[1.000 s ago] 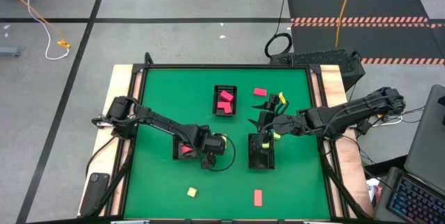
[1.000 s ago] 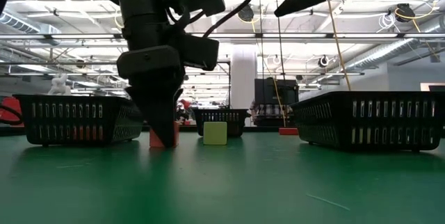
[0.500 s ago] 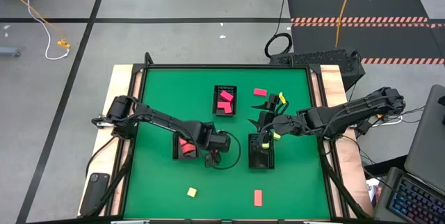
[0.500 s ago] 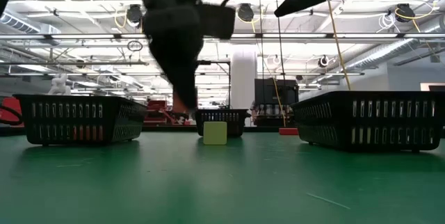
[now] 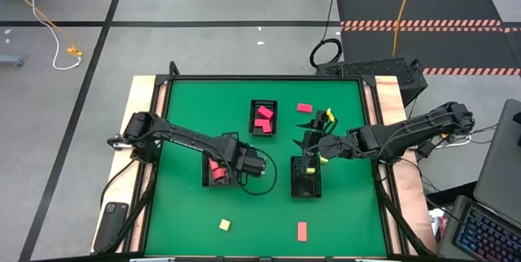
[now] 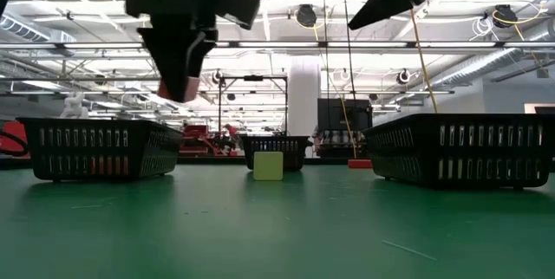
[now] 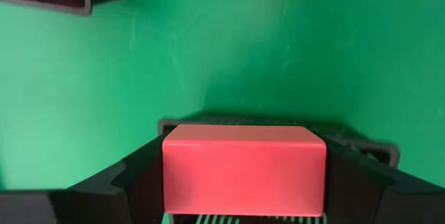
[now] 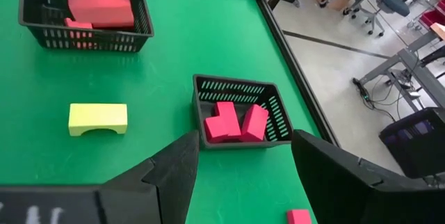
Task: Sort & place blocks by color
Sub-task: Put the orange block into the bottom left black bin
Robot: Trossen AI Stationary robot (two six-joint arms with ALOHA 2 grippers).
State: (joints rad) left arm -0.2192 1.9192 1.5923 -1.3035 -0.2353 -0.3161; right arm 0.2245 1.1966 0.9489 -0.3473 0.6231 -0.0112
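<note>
While both arms hang over green tabletop [image 5: 183, 205], left pincer [image 5: 244, 167] sits raised, clamped on salmon block [image 7: 243, 170], beside left basket [image 5: 216, 171], which lies just below and outboard of it. Right pincer [image 5: 313, 149] hovers with fingers [image 8: 351, 175] apart, above right basket [image 5: 305, 177]. Far basket [image 8: 240, 118] ahead of right pincer holds pink-red blocks [image 8: 235, 120]. Yellow arch block [image 8: 98, 119] lies on tabletop between baskets, ahead of right pincer. Small yellow cube [image 5: 224, 224] and red bar [image 5: 302, 230] lie well apart from both pincers, near front edge.
</note>
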